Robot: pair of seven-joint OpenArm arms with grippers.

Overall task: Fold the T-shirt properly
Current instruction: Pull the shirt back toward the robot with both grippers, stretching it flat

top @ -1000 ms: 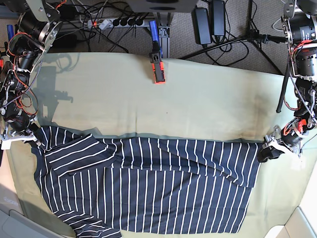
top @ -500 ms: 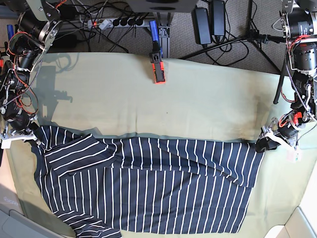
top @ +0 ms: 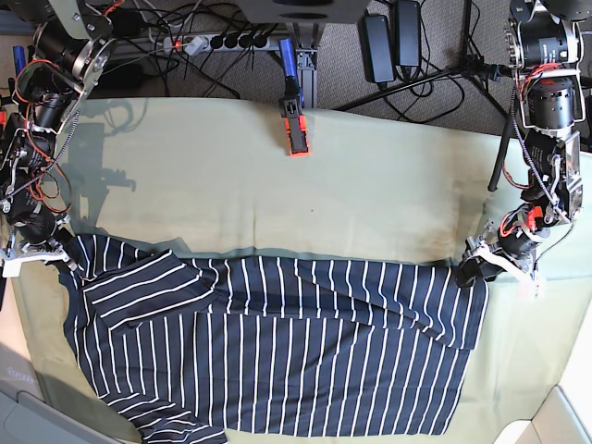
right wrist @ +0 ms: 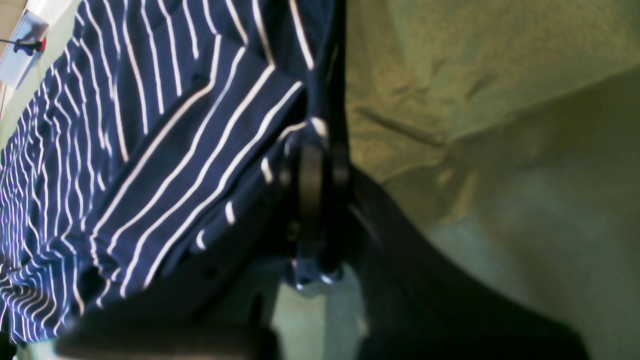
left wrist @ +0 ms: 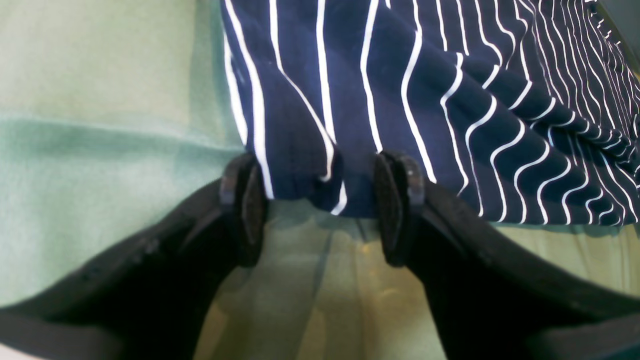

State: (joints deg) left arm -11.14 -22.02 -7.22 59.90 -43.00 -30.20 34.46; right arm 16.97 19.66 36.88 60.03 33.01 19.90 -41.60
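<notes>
1. Fingers (left wrist: pixel 395 215) of left gripper (left wrist: pixel 320 210) standing wide apart, straddling T-shirt (left wrist: pixel 400 100) corner; nothing pinched yet.
2. Right gripper (right wrist: pixel 317 200) pressed together on shirt's edge at far side, fabric bunching around pads (right wrist: pixel 310 185), though blur hiding how deep.
3. Risking: left closing too shallow, catching only hem tip and slipping off on lift; grabbing green cloth (left wrist: pixel 100 75) underneath too.
4. Shirt lying flat across near half of table, hem reaching just between left pads.
</notes>
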